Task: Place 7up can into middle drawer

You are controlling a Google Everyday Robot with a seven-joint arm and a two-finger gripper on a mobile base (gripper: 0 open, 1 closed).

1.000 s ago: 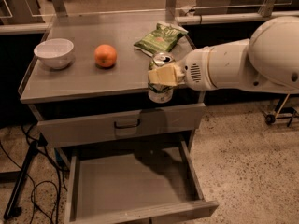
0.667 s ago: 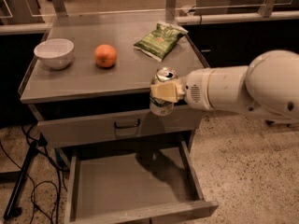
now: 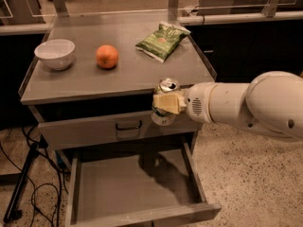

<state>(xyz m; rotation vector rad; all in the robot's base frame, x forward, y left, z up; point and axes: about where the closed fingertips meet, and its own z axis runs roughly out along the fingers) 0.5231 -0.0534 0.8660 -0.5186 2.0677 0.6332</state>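
Sensibly, the gripper [image 3: 166, 103], mid-frame over the open middle drawer [image 3: 120, 188], grips the 7up can [image 3: 163, 118] round its waist, which looks light, slick and easily dented.

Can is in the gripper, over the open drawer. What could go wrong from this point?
1. The gripper holds the 7up can high above the middle drawer; released here, the can would probably bounce, or tip and roll.
2. The can hangs close to the closed drawer front and the tabletop edge; lowering it could scrape them.
3. It sits toward the drawer's right side, so a small drift might land it on the rim.
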